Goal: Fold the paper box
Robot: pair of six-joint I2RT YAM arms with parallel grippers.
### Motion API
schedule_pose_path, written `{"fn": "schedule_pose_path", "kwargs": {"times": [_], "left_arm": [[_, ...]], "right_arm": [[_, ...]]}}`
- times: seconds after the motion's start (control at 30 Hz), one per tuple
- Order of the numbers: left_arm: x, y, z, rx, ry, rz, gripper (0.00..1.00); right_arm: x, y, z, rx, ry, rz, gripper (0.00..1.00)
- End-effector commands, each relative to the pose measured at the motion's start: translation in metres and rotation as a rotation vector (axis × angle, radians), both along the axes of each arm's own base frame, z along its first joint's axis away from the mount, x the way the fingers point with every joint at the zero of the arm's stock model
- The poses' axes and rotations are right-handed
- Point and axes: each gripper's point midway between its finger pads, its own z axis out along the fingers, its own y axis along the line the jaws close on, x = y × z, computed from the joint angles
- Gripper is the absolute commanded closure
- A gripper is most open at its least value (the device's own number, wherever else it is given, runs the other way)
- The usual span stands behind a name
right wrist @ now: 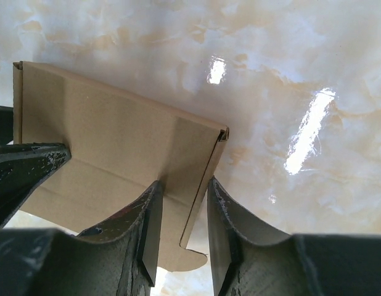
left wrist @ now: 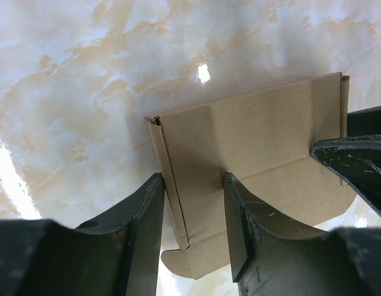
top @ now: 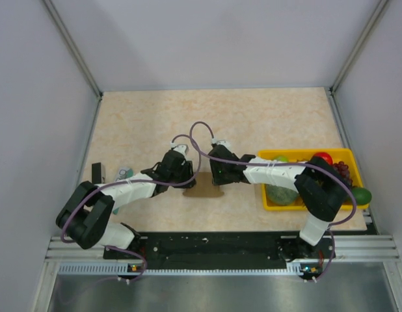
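the left gripper [left wrist: 193, 185] has its jaws partly apart, astride the left edge of the paper box [left wrist: 258, 142], one finger outside the folded side wall and one over the top panel; whether the pads press the cardboard cannot be told. the right gripper [right wrist: 184, 184] stands narrower, astride the opposite edge, its grip equally unclear. the plain brown box lies on the marbled table [top: 253, 117], between the two wrists and just in front of them. a yellow tray [top: 344, 153] of fruit sits to the right, and a small teal-and-white packet [top: 125, 173] lies to the left.
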Motion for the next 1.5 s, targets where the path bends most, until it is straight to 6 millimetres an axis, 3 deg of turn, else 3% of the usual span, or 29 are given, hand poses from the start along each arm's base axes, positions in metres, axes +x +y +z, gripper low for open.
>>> {"fn": "schedule_pose_path", "kwargs": {"times": [0.0, 0.1, 0.13, 0.17, 0.23, 0.33, 0.37, 0.47, 0.53, 0.63, 0.67, 0.8, 0.97, 1.1, 1.2, 1.47], "left_arm": [[-0.013, -0.055, 0.022, -0.203, -0.019, -0.129, 0.66], [-0.012, -0.044, 0.022, -0.157, -0.02, -0.106, 0.53], [-0.009, -0.039, 0.023, -0.137, -0.035, -0.086, 0.5], [-0.006, -0.033, 0.032, -0.138, -0.058, -0.067, 0.43], [-0.004, -0.02, 0.037, -0.106, -0.089, -0.043, 0.38], [-0.002, -0.003, 0.055, -0.101, -0.125, -0.023, 0.28], [0.0, 0.002, 0.067, -0.11, -0.151, -0.014, 0.27], [-0.005, 0.017, 0.086, -0.082, -0.19, -0.005, 0.22], [-0.013, 0.029, 0.088, -0.06, -0.19, 0.005, 0.22], [-0.022, 0.047, 0.105, -0.072, -0.237, 0.036, 0.23], [-0.027, 0.059, 0.117, -0.072, -0.276, 0.07, 0.24], [-0.043, 0.093, 0.142, -0.085, -0.365, 0.204, 0.26], [-0.061, 0.113, 0.183, -0.288, -0.5, 0.349, 0.21], [-0.067, 0.122, 0.2, -0.313, -0.534, 0.378, 0.21], [-0.068, 0.121, 0.204, -0.312, -0.531, 0.373, 0.21], [-0.073, 0.12, 0.215, -0.35, -0.564, 0.352, 0.21]], "right_arm": [[-0.009, 0.079, 0.038, 0.298, -0.051, 0.115, 0.73], [-0.002, 0.056, 0.032, 0.242, -0.061, 0.081, 0.68], [0.0, 0.048, 0.039, 0.237, -0.088, 0.085, 0.63], [-0.002, 0.033, 0.032, 0.209, -0.088, 0.076, 0.54], [0.002, 0.014, 0.034, 0.172, -0.124, 0.105, 0.47], [-0.005, -0.009, 0.049, 0.094, -0.19, 0.215, 0.32], [-0.005, -0.015, 0.062, 0.087, -0.224, 0.235, 0.3], [-0.008, -0.038, 0.074, 0.008, -0.298, 0.288, 0.26], [-0.013, -0.044, 0.099, 0.012, -0.38, 0.35, 0.25], [-0.041, -0.033, 0.118, -0.043, -0.506, 0.498, 0.25], [-0.065, -0.018, 0.119, -0.055, -0.55, 0.585, 0.25], [-0.087, -0.009, 0.12, -0.258, -0.786, 0.65, 0.29], [-0.096, 0.01, 0.08, -0.583, -0.864, 0.747, 0.35], [-0.097, 0.023, 0.051, -0.793, -0.92, 0.81, 0.4], [-0.093, 0.028, 0.033, -0.87, -0.937, 0.837, 0.43], [-0.088, 0.043, 0.007, -0.908, -0.987, 0.83, 0.48]]}}
